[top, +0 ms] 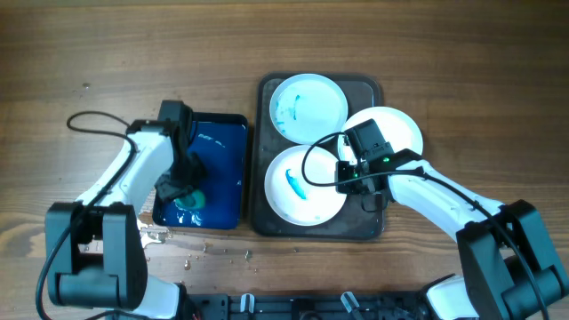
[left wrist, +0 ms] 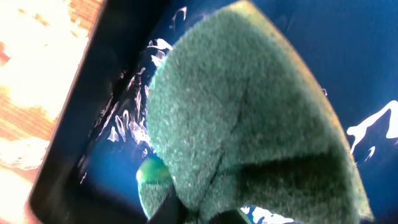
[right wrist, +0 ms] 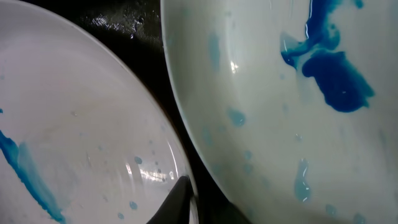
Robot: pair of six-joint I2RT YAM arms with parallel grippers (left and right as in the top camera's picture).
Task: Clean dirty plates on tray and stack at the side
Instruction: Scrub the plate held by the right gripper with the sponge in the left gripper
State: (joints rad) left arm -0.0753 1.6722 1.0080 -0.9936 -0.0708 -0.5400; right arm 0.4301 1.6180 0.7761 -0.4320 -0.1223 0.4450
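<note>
Three dirty plates lie on the dark tray (top: 267,213): a back plate (top: 311,102), a front plate (top: 298,200) and a right plate (top: 400,124) that overhangs the tray's right rim. Each has blue smears. My right gripper (top: 343,177) is at the front plate's right rim. In the right wrist view one finger (right wrist: 185,190) lies over the rim of the front plate (right wrist: 74,112); the other finger is hidden. The right plate is beside it. My left gripper (top: 182,188) is shut on a green sponge (left wrist: 249,124) inside the blue tray (top: 222,142).
The glossy blue tray (left wrist: 373,50) holds water and stands left of the dark tray. Water drops and small bits (top: 204,253) lie on the wooden table in front of it. The right arm's cable (top: 311,156) loops over the front plate.
</note>
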